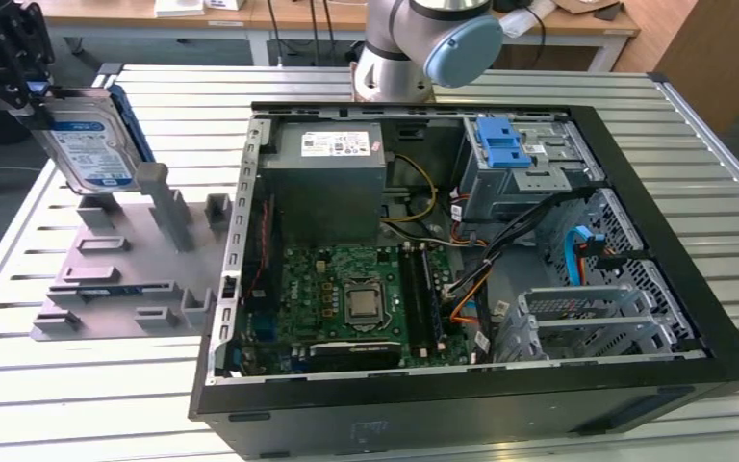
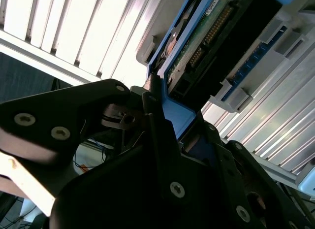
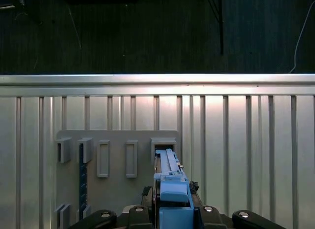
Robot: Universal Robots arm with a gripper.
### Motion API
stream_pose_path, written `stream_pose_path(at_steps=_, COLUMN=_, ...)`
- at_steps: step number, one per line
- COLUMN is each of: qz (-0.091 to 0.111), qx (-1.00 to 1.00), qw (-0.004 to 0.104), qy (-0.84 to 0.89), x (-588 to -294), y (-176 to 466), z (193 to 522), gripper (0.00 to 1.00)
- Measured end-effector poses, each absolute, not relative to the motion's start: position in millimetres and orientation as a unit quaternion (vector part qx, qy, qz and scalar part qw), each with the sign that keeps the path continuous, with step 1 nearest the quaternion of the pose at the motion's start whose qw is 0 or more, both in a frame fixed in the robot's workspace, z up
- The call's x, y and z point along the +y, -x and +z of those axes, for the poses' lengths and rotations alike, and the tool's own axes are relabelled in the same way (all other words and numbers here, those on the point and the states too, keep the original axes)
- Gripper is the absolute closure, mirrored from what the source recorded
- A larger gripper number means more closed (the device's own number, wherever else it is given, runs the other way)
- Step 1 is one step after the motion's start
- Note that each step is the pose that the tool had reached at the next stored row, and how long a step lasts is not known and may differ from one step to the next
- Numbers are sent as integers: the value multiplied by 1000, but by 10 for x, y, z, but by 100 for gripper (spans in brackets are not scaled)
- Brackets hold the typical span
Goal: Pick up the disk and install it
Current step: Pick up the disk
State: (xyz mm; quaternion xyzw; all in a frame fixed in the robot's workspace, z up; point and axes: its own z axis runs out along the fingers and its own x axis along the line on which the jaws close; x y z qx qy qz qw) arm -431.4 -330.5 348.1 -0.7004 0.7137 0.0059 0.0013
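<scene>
- Gripper (image 1: 36,96), black and angular with screw heads on its plates, was clamped narrowly on the top end of the disk (image 1: 91,144); in the second wrist view a finger (image 2: 153,103) pressed against the blue plastic carrier.
- Slatted metal table (image 1: 88,404), pale and ribbed, carried everything.
- Black computer case (image 1: 472,423) lay open on its side, a boxy shell with a matte rim.
- Grey fixture plate (image 1: 113,289), at the exterior view's left of the case, was flat with raised rectangular pockets and a tall post.
- Grey power-supply box (image 1: 331,183) sat inside the case, smooth sheet metal with a white sticker.
- Green motherboard (image 1: 331,289) lay below it, densely studded, with a square socket.
- Metal drive cage (image 1: 523,159) with a blue latch stood in the case's far corner.
- Disk, well apart from the cage, hung upright over the fixture plate just beside the post: a thin silver slab with a white-and-blue label; whether its lower edge touched the plate I could not tell.
</scene>
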Motion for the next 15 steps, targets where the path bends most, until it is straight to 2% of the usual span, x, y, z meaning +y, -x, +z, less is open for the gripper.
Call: stream_pose_path(at_steps=15, qz=6, qx=714, qw=1, qy=700, x=-3304, y=4314, z=3508, gripper=64)
